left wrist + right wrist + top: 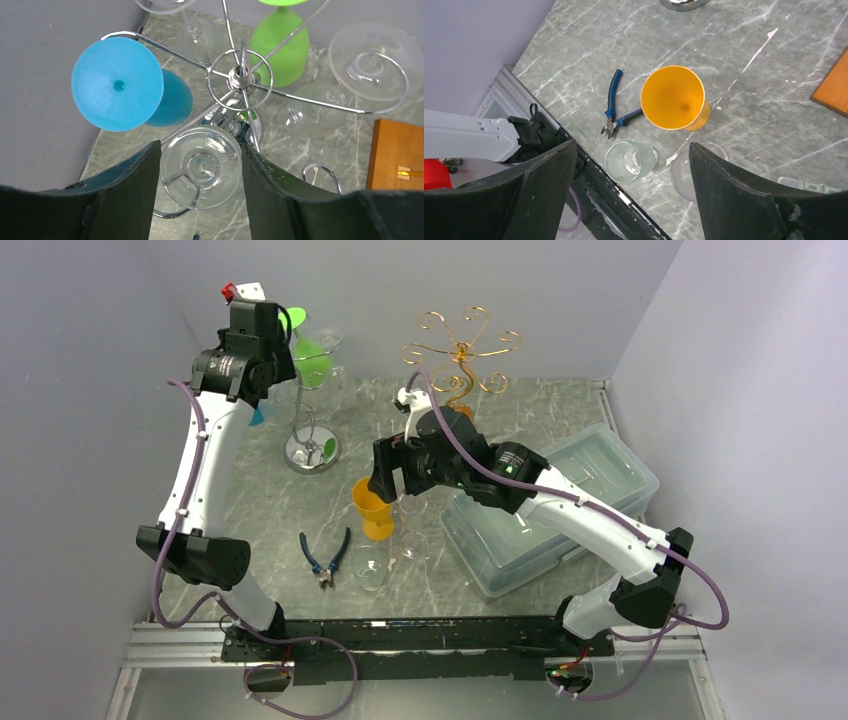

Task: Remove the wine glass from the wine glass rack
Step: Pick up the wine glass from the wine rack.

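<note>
Left wrist cam: clear wine glass (200,167) hangs inverted.

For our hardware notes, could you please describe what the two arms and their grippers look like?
Both the left arm and right arm have white links joined by black joint housings, with a purple cable running along each. A small green light glows on the right arm. The left gripper and right gripper have dark, wedge-shaped fingers.

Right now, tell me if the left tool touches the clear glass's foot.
Touching. Left wrist view: left tool meets the clear glass foot on both sides, no gap.
</note>
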Available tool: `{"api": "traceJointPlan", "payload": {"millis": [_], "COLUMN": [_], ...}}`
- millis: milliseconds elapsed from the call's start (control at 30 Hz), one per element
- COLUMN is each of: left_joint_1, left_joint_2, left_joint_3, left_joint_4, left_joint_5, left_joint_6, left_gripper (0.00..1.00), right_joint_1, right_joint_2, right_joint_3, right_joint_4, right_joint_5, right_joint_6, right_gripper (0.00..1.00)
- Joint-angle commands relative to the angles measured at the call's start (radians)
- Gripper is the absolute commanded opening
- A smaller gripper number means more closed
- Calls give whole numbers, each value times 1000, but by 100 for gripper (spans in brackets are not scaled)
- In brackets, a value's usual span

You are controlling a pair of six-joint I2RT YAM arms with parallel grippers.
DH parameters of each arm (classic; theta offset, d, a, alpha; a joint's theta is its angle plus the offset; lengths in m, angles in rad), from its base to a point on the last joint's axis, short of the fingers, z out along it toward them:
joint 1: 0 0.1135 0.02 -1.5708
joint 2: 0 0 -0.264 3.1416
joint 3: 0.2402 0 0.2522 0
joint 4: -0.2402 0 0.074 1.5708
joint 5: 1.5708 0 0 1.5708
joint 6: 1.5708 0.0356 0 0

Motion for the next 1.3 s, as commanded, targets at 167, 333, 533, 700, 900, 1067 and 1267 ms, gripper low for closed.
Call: {"api": "traceJointPlan", "payload": {"millis": [167, 333, 533, 700, 900, 1067, 1267], "left_joint_1": [-30, -40, -45, -48, -53, -59, -62], "left_joint_2": [-11, -11, -22, -28, -43, -47, -52], "left_joint_3": [63, 72, 65, 63, 50, 50, 57], "left_joint_4": [10, -10, -25, -39, -44, -59, -78], "left_joint_5": [28, 23, 25, 38, 53, 61, 65], "left_joint_6": [1, -7, -16, -22, -33, -42, -53], "left_gripper": [20, 19, 19, 19, 19, 19, 19], "right_joint_1": [-4, -4, -1, 7, 21, 32, 49], "right_joint_2": [36, 43, 44, 63, 89, 95, 121], "right_joint_3": [45, 39, 30, 37, 46, 45, 57], "right_joint_4": [107, 154, 233, 275, 314, 364, 419], "right_joint_5": [59, 68, 71, 95, 122, 133, 152], "right_joint_6": [-28, -53, -90, -127, -179, -223, -283], "right_gripper": [85, 85, 87, 89, 90, 93, 98]}}
